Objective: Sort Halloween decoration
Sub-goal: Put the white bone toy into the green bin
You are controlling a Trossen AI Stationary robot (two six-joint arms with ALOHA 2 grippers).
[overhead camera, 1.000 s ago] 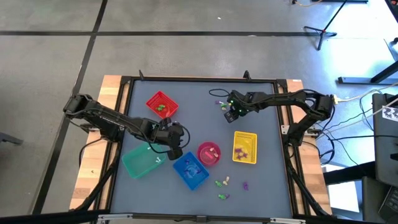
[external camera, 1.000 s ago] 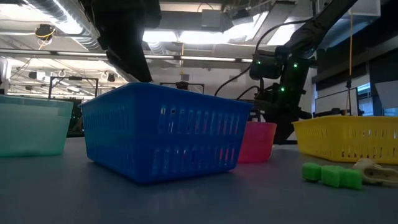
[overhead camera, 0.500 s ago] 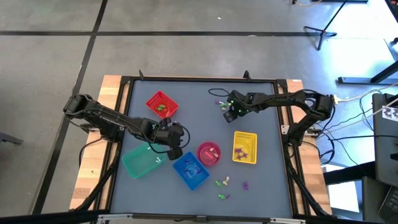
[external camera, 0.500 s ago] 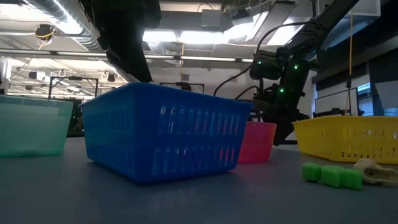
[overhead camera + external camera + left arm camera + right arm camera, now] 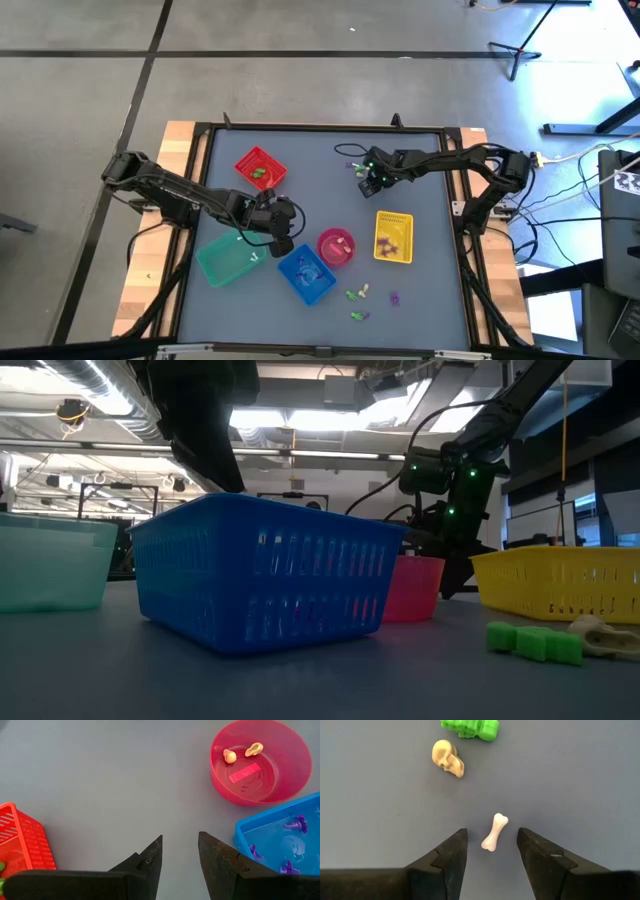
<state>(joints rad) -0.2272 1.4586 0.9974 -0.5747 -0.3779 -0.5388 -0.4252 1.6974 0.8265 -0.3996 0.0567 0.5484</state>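
My right gripper [image 5: 491, 840] hangs open close above the table at its far right part [image 5: 372, 180]. A small white bone [image 5: 494, 832] lies flat on the table between its fingertips, untouched. Beyond it lie a cream skull [image 5: 448, 758] and a green trinket [image 5: 470, 727]. My left gripper [image 5: 180, 842] stands open and empty above bare table [image 5: 282, 238], between the red basket [image 5: 20, 840] and the blue basket [image 5: 280, 845]. The blue basket holds purple trinkets. The pink bowl [image 5: 260, 762] holds two cream ones.
A teal basket [image 5: 225, 260] stands at the near left and a yellow basket [image 5: 393, 238] with purple trinkets at the right. Loose green, cream and purple trinkets [image 5: 360, 295] lie near the front edge. The red basket [image 5: 260, 167] holds green pieces.
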